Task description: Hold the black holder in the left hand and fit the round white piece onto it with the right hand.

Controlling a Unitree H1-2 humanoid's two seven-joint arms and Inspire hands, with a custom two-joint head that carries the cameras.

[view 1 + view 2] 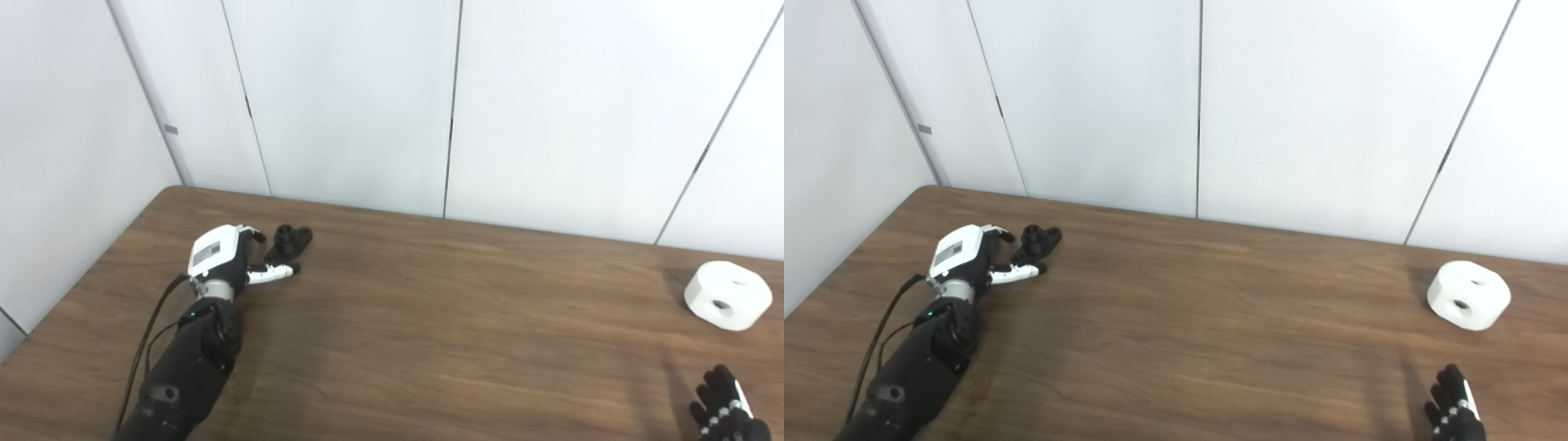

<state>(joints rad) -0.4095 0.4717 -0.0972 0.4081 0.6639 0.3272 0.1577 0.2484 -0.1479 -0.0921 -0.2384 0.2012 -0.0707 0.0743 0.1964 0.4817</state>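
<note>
The black holder [290,241] lies on the brown table [429,318] at the far left. My left hand [229,257] is open right beside it, thumb and fingers spread on either side of the holder's near end, not closed on it. The round white piece [727,295], with two holes in its top, sits on the table at the far right. My right hand [726,411] is low at the bottom right corner, well short of the white piece, fingers stretched out and empty. The holder also shows in the right eye view [1037,239].
White wall panels [392,104] stand close behind the table's far edge. The table's left edge runs diagonally just left of my left arm [184,367].
</note>
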